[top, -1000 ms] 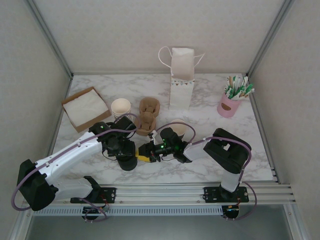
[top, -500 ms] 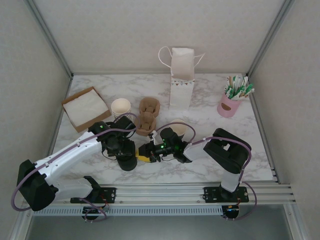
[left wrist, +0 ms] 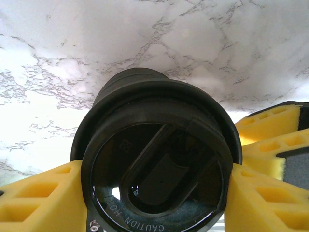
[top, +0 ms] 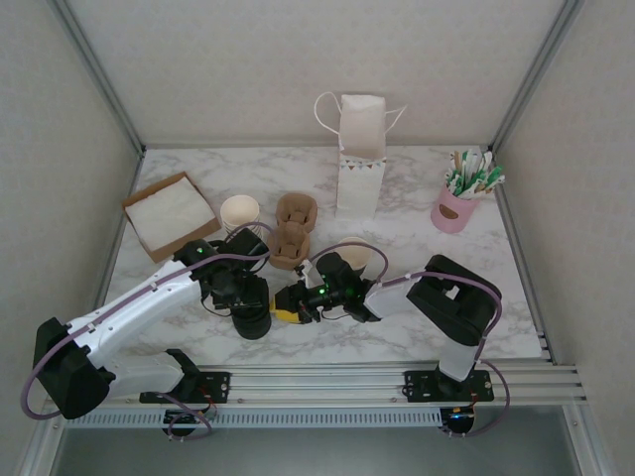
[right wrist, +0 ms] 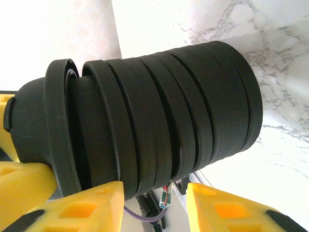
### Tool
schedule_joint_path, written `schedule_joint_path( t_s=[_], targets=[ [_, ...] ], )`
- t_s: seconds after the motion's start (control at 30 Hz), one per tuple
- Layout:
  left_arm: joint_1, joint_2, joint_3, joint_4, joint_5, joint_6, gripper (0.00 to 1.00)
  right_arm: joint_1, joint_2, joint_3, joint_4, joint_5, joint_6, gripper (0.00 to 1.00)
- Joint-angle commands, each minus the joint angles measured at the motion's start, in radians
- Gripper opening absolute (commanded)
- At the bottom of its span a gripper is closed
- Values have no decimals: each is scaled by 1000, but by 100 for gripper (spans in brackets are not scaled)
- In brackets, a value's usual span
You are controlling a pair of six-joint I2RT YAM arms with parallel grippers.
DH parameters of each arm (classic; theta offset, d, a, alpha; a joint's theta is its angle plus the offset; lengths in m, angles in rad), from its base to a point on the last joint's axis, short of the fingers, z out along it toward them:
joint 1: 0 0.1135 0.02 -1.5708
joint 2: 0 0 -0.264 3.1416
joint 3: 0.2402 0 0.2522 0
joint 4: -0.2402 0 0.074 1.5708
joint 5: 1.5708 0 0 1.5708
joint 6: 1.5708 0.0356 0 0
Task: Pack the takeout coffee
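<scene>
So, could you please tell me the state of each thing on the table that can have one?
left gripper: shut on the stack of lids.
stack of lids: upright, top lid tilted loose.
right gripper: open, beside the stack.
single paper cup: upright, lidless.
stack of cups: upright, lidless.
paper bag: upright, open.
cardboard carrier: flat, empty.
pink pot: upright, full.

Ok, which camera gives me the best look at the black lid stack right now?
Right wrist: the lid stack shows side-on there, every rim separate, with a gap under the top lid. Left wrist looks down on that lid and its lettering. Top external gives the stack as a small dark shape.
</scene>
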Motion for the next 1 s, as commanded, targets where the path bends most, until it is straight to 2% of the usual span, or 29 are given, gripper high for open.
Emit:
schedule_joint_path(
  t_s=[0.0, 0.57, 0.83, 0.97],
  targets=[
    [3, -15, 35, -9, 0, -11, 57, 13, -63, 43, -87, 0, -65, 41],
    [4, -2, 72, -61, -48, -7, 56, 9, -161, 81, -294, 42, -169, 43],
    [3, -4, 131, -103, -71, -12, 55, -2, -280, 155, -615, 155, -334, 49],
    [0, 10, 182, -117, -79, -11, 54, -19, -371, 194, -830, 276, -437, 58]
  ],
)
